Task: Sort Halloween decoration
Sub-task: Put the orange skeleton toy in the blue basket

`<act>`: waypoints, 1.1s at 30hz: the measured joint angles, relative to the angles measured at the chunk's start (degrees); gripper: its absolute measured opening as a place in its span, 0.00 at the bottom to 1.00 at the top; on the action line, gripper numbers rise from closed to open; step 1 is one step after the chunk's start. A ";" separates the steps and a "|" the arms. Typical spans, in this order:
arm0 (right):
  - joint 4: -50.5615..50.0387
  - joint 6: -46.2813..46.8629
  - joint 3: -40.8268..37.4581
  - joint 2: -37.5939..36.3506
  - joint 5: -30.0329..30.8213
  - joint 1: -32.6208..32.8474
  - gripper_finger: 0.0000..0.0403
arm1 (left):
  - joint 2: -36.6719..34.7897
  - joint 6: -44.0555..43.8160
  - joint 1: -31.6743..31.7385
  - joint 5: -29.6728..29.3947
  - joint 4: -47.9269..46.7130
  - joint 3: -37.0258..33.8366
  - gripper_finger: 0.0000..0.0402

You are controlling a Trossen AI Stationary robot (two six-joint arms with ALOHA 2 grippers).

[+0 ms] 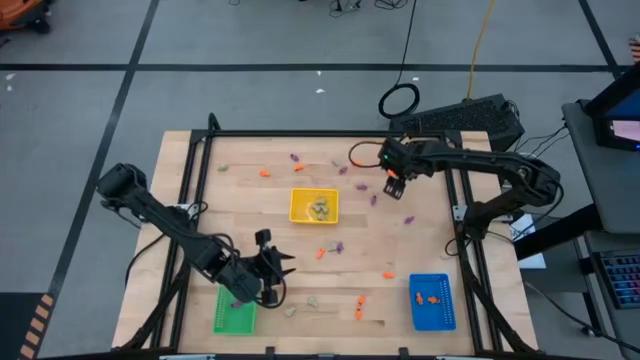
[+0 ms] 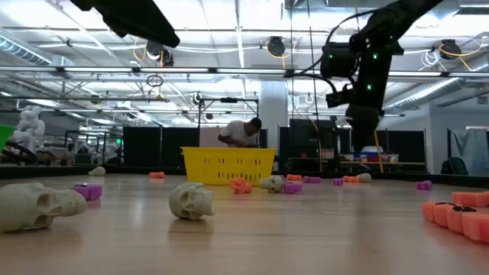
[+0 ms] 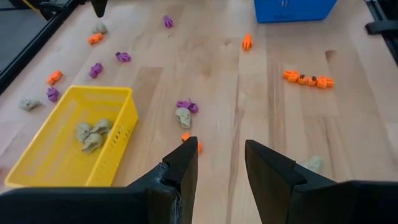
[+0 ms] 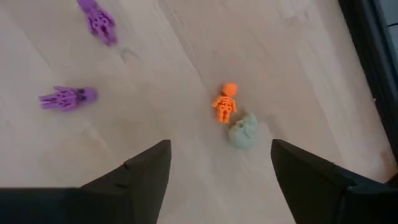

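My right tool (image 4: 221, 171) hangs wide open and empty above a tiny orange plastic skeleton (image 4: 224, 102) touching a pale skull (image 4: 242, 130) on the bench's far side, so either could be picked. My left tool (image 3: 221, 171), open and empty, waits by the green tray (image 1: 235, 318).

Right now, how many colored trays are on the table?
3: a yellow tray near the middle, a green tray at the near edge by the left gripper, and a blue tray near the right corner.
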 joint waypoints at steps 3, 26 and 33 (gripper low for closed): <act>3.38 -0.68 -1.96 0.00 -0.35 -0.96 0.66 | 0.33 0.04 0.00 0.00 -0.09 -0.02 0.33; 16.46 -1.47 -5.27 10.64 -2.77 -6.54 0.64 | 0.29 0.12 0.02 0.00 0.00 -0.04 0.33; 16.46 -0.74 -4.83 13.16 -3.03 -7.47 0.63 | 0.29 0.45 0.00 0.00 -0.04 -0.04 0.33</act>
